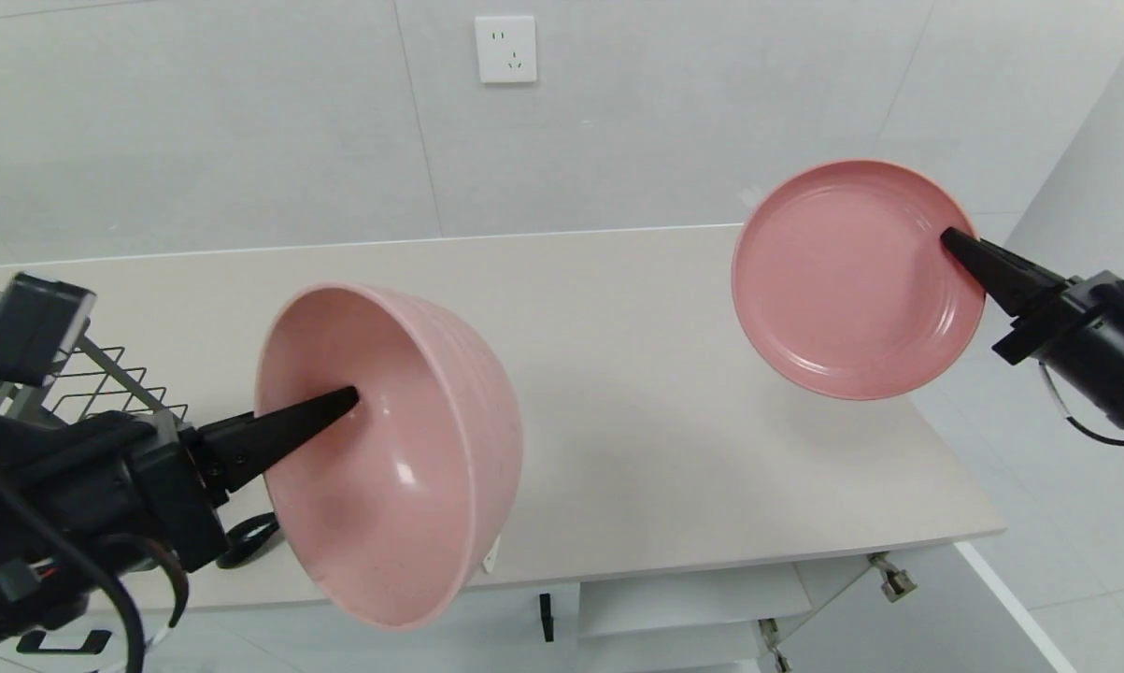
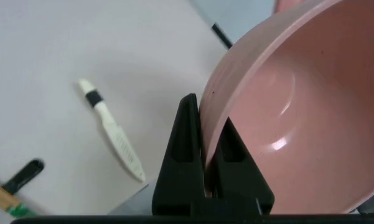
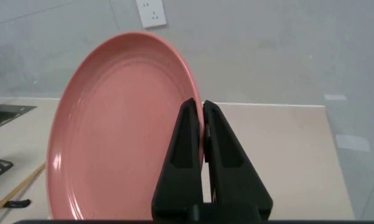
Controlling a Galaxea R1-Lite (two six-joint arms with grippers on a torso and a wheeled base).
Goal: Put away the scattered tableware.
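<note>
Rims of the deep pink bowl (image 1: pixel 412 467) (8 o'clock) and flat pink plate (image 1: pixel 842 280) (2 o'clock) are clamped by the left gripper (image 1: pixel 342 402) and right gripper (image 1: pixel 949 238); both are judged stiff, light and slippery.

Beige countertop (image 1: pixel 674 393), wire rack (image 1: pixel 104 383), white knife (image 2: pixel 112 132), black-handled utensil (image 2: pixel 23 176)

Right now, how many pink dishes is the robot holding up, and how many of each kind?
Bowls: 1, the pink bowl, clamped by its rim in the left gripper
Plates: 1, the pink plate, clamped by its rim in the right gripper
Total: 2 pink dishes
</note>
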